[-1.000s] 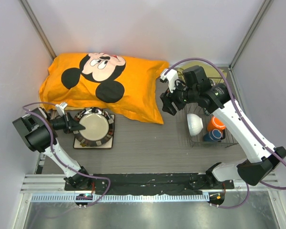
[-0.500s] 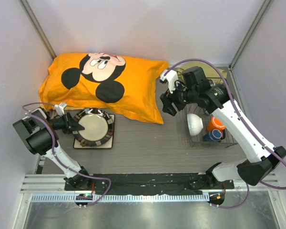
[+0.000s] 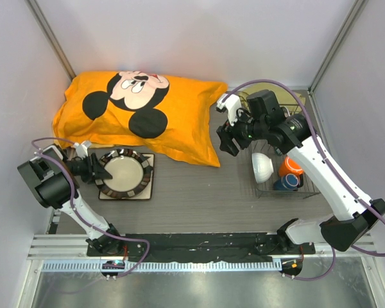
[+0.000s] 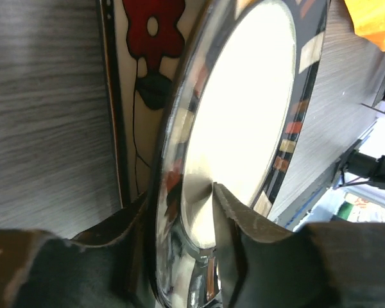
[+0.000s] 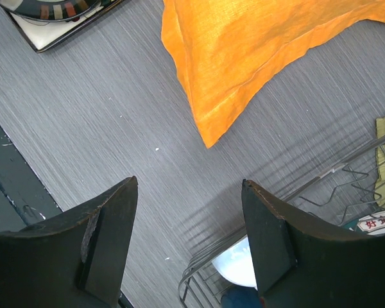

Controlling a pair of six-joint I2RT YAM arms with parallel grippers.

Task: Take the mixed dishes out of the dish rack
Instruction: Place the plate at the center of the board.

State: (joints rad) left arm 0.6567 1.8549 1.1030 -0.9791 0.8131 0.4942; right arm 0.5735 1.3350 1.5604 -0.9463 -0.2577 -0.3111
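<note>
At the right, dish rack: we see the rectangular dark wire rack (image 3: 276, 192) holding a white bowl (image 3: 262, 167), an orange mug (image 3: 291, 167) and a small dark-blue cup (image 3: 286, 183).
Near-left plates: the white plate with dark patterned rim (image 3: 124, 174) lies on the square cream floral plate (image 3: 145, 192), well apart from the rack.
Left gripper (image 3: 105, 173): we find it opening around the round plate's left rim.
Right gripper (image 3: 226, 141): jaws spread, empty, above the grey table (image 3: 199, 192) just left of the rack.
Far left: orange cartoon-mouse pillow (image 3: 179, 128).

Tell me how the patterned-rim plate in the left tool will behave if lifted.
Probably slippery: the white plate with dark patterned rim looks glossy, mirroring light. Likely rigid and breakable, seemingly glazed ceramic. The left tool's open fingers only straddle its rim; if pinched there, it may pivot when lifted.
</note>
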